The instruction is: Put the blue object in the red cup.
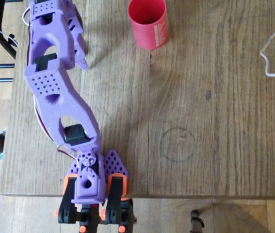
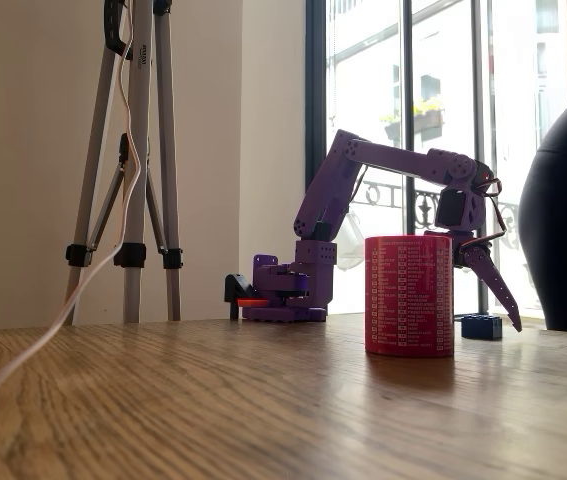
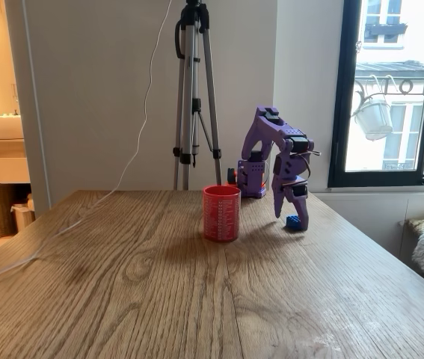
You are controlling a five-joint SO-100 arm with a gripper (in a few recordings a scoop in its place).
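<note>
Your red cup (image 3: 221,213) stands upright on the wooden table (image 3: 159,284), the blue object (image 3: 293,222) outside it beside the released hand (image 3: 292,215).

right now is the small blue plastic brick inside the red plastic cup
No, in a fixed view the small blue plastic brick sits on the wooden table beside the red plastic cup.

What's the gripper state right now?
Gripper: open, holding nothing, fingers down around the blue brick on the table, beside the red cup.
</note>
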